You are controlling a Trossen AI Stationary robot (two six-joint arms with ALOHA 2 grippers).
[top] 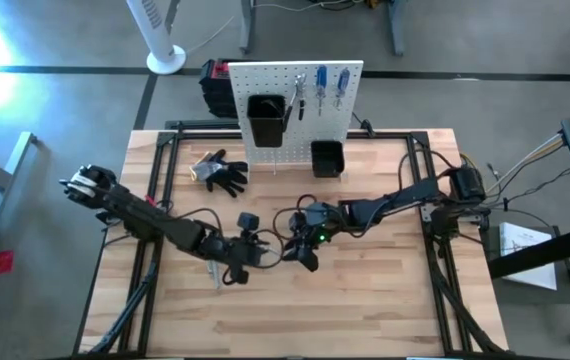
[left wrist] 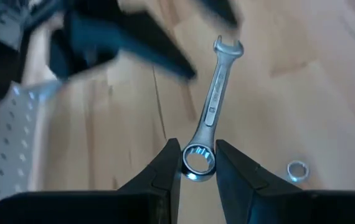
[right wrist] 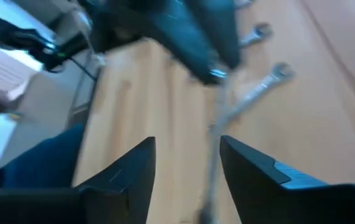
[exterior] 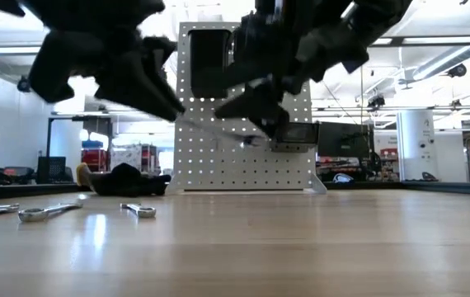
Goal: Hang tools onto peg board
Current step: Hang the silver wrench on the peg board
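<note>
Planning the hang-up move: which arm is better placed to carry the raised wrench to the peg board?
Left. The left gripper has its fingers clamped on the ring end of the wrench, held above the table. The right gripper is open and holds nothing. The peg board stands beyond both arms.

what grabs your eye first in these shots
Two dark arms meet over the middle of the light wooden table: the left gripper pinches the ring end of a slim silver wrench, with the right gripper open beside it. Behind stands the white peg board, screwdrivers already hung.
</note>
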